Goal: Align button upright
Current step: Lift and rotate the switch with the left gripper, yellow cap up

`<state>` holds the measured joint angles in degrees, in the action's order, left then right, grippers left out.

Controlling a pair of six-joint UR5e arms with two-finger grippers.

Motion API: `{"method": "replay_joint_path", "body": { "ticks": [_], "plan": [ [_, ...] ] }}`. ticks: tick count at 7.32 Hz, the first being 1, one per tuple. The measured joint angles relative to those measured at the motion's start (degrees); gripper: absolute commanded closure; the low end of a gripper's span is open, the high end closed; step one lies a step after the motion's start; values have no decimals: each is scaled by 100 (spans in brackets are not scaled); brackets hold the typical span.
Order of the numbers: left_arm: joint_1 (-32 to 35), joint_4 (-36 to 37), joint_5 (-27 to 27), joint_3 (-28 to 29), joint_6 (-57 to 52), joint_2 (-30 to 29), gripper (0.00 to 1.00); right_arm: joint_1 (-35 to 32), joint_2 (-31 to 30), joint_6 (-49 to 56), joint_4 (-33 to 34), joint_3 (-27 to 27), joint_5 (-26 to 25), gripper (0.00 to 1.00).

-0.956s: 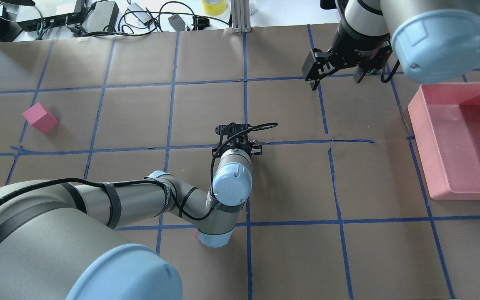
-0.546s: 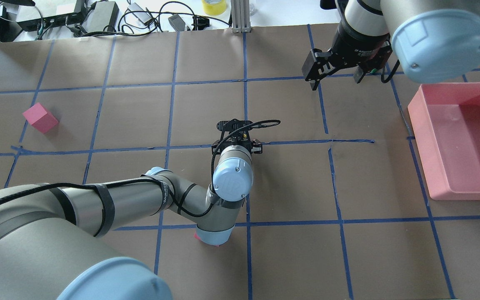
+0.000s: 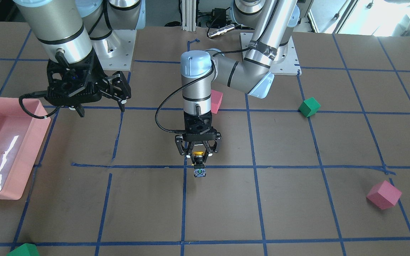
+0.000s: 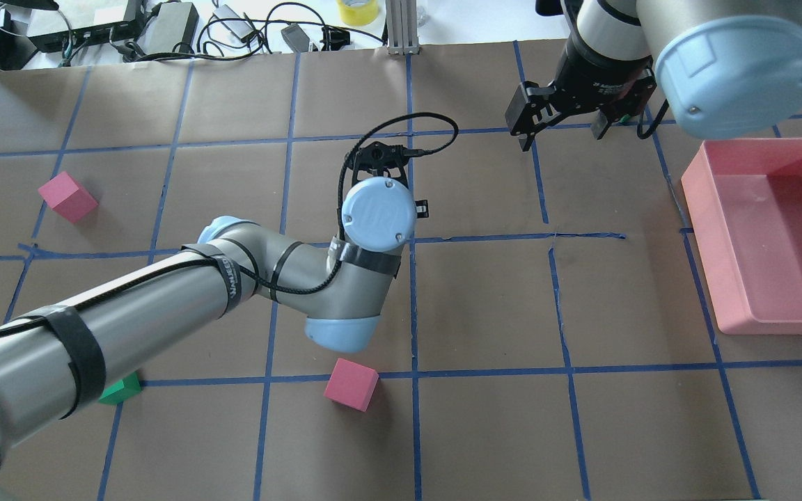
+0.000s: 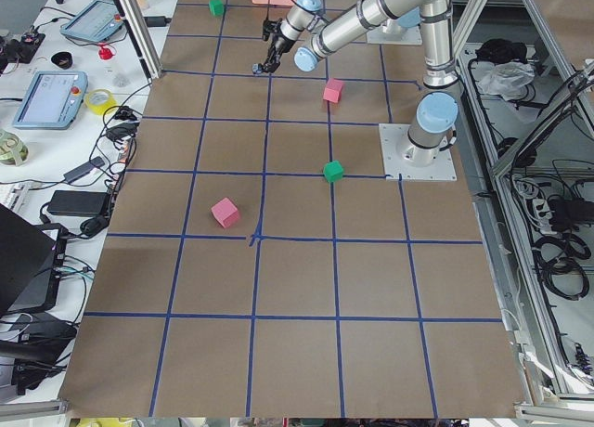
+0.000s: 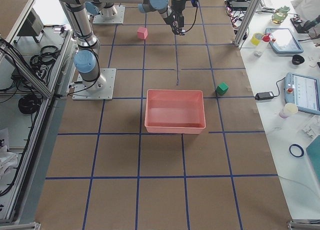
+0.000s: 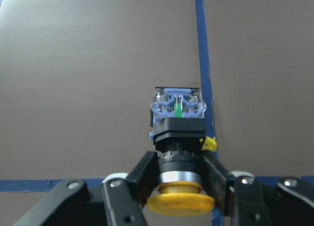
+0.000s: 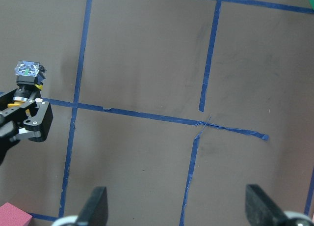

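My left gripper is shut on the button near the table's middle. Its fingers clamp the black body just below the yellow cap. The black base block with its clear blue end points away from the gripper, towards the brown table. The right wrist view shows the button sticking out of the left gripper. In the overhead view the left wrist hides the button and part of the gripper. My right gripper is open and empty, at the far right, apart from the button.
A pink tray stands at the right edge. There are pink cubes at the left and near the left arm's elbow, and a green cube under the left forearm. Blue tape lines grid the brown table.
My left arm has risen with the button in its grip. This has uncovered a pink and a green cube. The right arm has barely moved.
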<state>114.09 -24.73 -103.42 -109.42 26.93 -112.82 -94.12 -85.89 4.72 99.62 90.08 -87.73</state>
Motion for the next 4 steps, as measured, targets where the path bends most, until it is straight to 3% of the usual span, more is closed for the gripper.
{"method": "replay_joint_path", "body": {
  "ticks": [2, 4],
  "plan": [
    [-299, -2282, 620, 760, 534, 414, 100, 0, 1, 2, -3, 0, -1, 0],
    [-561, -3566, 1401, 1265, 1643, 567, 100, 0, 11, 2, -4, 1, -5, 0]
  ]
}}
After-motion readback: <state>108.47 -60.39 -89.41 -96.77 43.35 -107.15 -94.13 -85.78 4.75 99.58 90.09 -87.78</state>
